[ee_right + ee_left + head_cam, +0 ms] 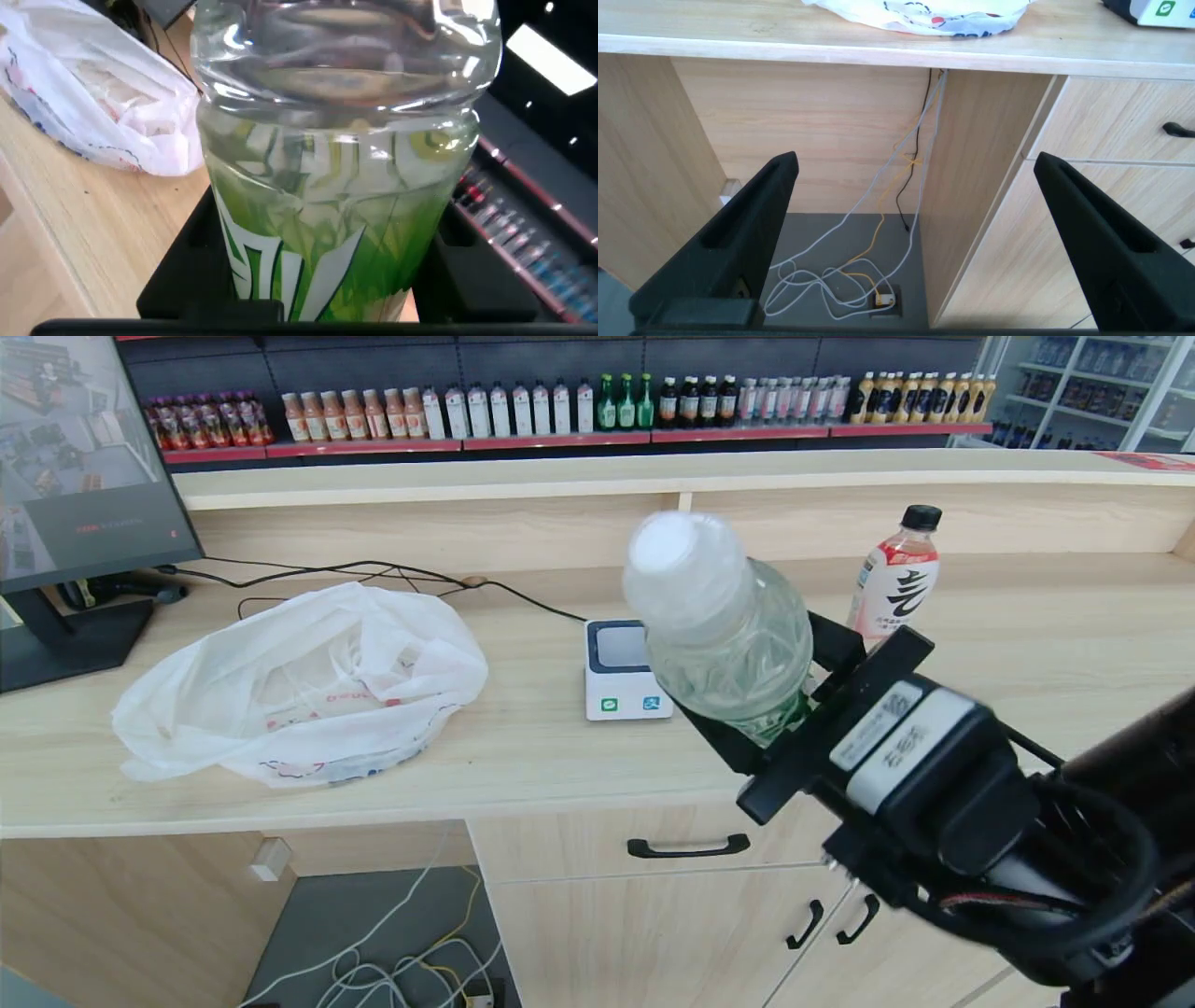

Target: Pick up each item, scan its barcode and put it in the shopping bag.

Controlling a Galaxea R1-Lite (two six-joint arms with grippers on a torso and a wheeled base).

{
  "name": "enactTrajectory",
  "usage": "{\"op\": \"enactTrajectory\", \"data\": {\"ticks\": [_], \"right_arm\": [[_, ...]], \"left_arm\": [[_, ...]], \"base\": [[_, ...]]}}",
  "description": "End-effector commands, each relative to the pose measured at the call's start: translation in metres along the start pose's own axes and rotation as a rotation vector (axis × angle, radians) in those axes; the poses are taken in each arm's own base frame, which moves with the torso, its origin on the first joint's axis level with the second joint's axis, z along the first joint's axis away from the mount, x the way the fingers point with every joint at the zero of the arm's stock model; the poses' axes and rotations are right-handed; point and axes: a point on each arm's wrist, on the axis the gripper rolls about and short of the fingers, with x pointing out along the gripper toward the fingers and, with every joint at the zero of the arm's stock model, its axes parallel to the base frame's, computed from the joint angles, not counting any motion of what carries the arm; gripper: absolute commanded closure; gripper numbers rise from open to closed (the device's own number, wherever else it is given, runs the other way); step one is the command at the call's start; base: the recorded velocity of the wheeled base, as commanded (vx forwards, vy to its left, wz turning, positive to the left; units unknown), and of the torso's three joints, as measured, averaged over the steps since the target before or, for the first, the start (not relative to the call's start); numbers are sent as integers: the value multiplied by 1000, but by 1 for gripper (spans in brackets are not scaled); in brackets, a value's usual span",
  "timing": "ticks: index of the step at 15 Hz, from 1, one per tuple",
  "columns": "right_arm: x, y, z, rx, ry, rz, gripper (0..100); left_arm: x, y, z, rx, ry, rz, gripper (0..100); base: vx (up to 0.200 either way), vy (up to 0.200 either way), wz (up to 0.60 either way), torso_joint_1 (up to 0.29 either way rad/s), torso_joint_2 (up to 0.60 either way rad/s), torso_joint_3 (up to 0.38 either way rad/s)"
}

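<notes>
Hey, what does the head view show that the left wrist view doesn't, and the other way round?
Head view only: the right gripper shut on a clear bottle, a pink-labelled bottle standing on the counter behind it, and a monitor. Left wrist view only: the left gripper, its fingers spread wide with nothing between them. Both: the shopping bag lying on the counter, the scanner, and loose cables on the floor under the counter.

Bright, even light, soft shade beneath the counter (560,765) and white glints on the bottle (738,653).
</notes>
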Motion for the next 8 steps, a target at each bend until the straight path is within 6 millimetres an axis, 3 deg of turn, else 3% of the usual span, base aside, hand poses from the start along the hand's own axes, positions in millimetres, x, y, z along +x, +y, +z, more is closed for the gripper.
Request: {"op": "enactTrajectory", "data": {"ticks": [1, 3, 6, 8], "right_arm": [[14, -17, -23, 121, 53, -95, 100], [24, -21, -21, 246, 49, -147, 100], [60, -48, -10, 495, 21, -214, 100], [66, -61, -20, 611, 83, -222, 100]], "left_arm": [[0, 0, 0, 0, 0, 0, 0], [0, 0, 0, 0, 0, 0, 0], [0, 0, 0, 0, 0, 0, 0], [0, 0, 0, 0, 0, 0, 0]], "base": [[0, 0, 0, 0, 0, 0], [0, 0, 0, 0, 0, 0], [0, 0, 0, 0, 0, 0], [0, 0, 0, 0, 0, 0]]}}
